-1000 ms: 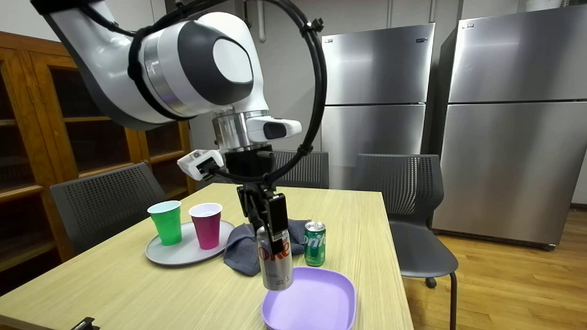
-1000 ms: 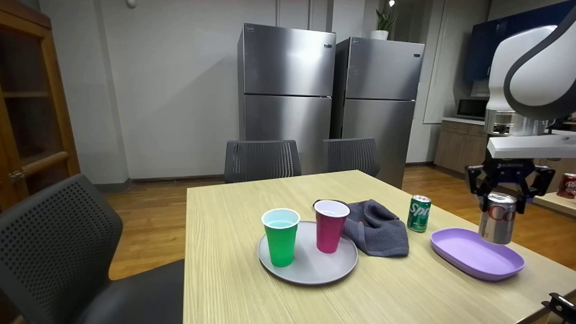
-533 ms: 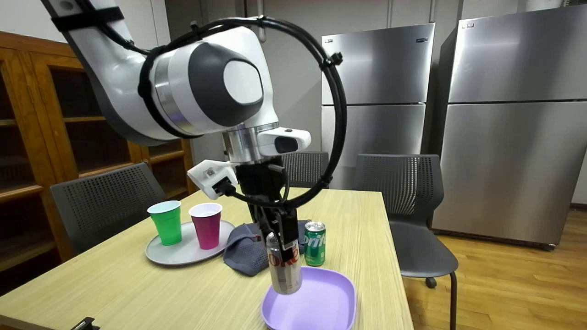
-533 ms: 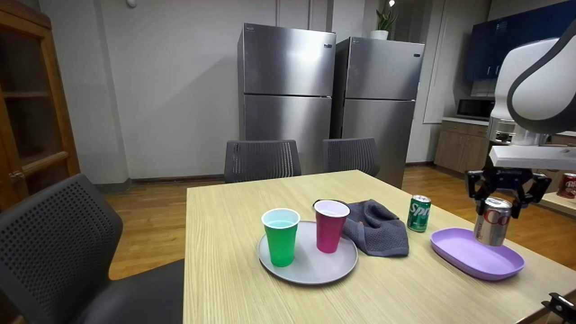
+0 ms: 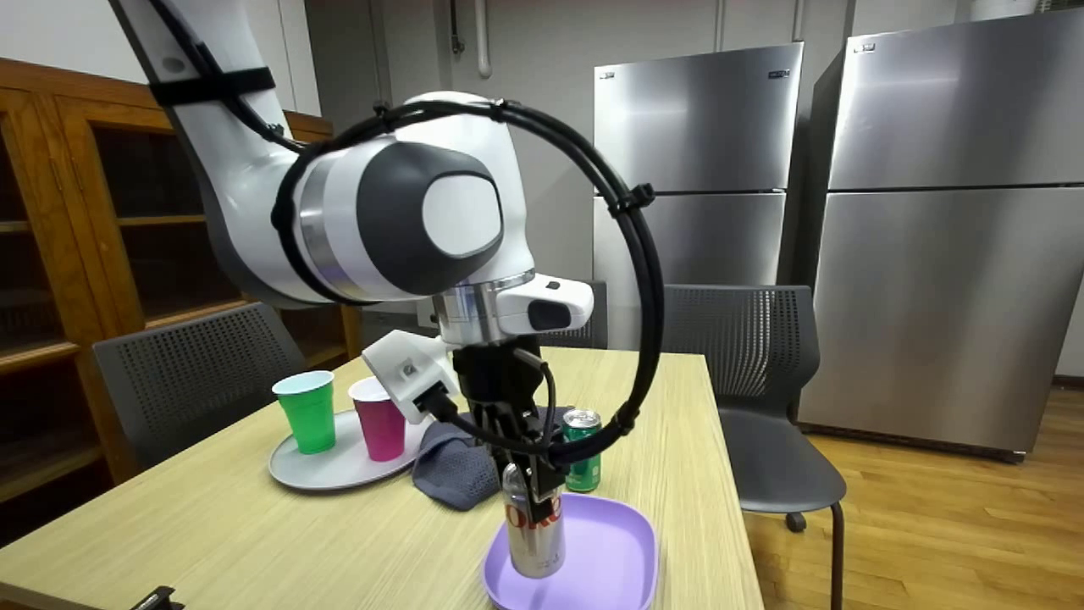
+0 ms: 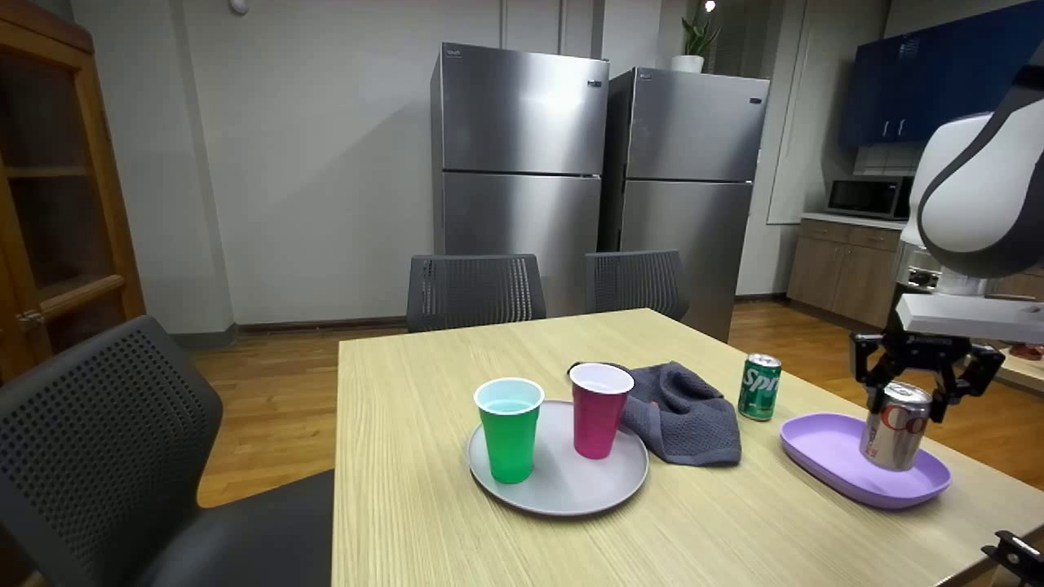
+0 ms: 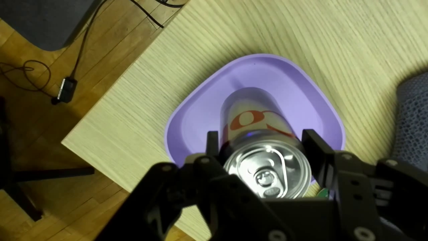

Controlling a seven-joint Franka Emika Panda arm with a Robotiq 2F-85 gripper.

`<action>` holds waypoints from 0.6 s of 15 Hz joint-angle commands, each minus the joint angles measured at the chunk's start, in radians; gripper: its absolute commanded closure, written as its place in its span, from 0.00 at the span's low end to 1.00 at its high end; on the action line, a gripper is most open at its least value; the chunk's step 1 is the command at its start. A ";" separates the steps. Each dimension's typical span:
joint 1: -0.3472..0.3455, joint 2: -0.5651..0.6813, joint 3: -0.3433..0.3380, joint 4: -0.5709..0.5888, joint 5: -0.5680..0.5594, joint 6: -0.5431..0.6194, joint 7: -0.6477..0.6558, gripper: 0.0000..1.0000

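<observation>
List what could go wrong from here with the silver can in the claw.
The claw grips the silver can by its upper half only, so the smooth metal might slip or swivel in the hold.
The can is above or on the purple plate; whether it touches is unclear, so an early release could drop or tip it.
The plate lies near the table corner, so a sideways knock might push it toward the edge.

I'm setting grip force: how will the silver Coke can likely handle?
The silver Coke can may slip, since its metal looks smooth and shiny. Being round, it would probably roll if laid down. Taller than wide, it might tip if pushed.
</observation>
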 commanded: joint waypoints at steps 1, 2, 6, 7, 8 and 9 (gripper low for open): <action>0.028 0.030 -0.028 -0.001 0.087 0.059 -0.082 0.62; 0.033 0.039 -0.029 -0.001 0.120 0.073 -0.103 0.62; 0.049 0.058 -0.017 -0.002 0.257 0.096 -0.187 0.62; 0.054 0.060 -0.015 -0.002 0.282 0.096 -0.202 0.62; 0.056 0.062 -0.013 -0.002 0.304 0.096 -0.217 0.62; 0.058 0.062 -0.011 -0.002 0.324 0.095 -0.230 0.62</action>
